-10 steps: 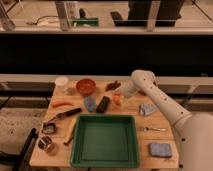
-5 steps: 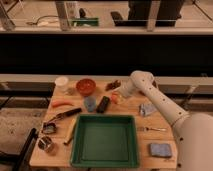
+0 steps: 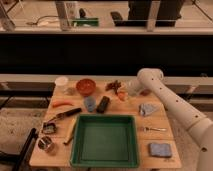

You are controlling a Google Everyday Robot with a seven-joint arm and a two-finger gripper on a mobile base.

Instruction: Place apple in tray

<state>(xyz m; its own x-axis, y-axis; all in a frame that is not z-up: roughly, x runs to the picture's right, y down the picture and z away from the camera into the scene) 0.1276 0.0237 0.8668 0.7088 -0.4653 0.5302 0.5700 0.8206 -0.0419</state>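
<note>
At the near edge of the wooden table (image 3: 161, 120) lies the green tray (image 3: 106, 117). Farther back, well apart from it, is the apple (image 3: 121, 96). The gripper (image 3: 126, 91) is right at it, and I cannot tell whether it is open or closed.

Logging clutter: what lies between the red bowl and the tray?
A blue cup sits between bowl and tray in the camera view; the gripper is right at the apple.

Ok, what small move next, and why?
Probably carry the apple toward the tray, if the gripper has hold of it, which I cannot tell: the gripper is right at it near the table's far edge, and the apple is outside the green tray, which is nearer the front.
</note>
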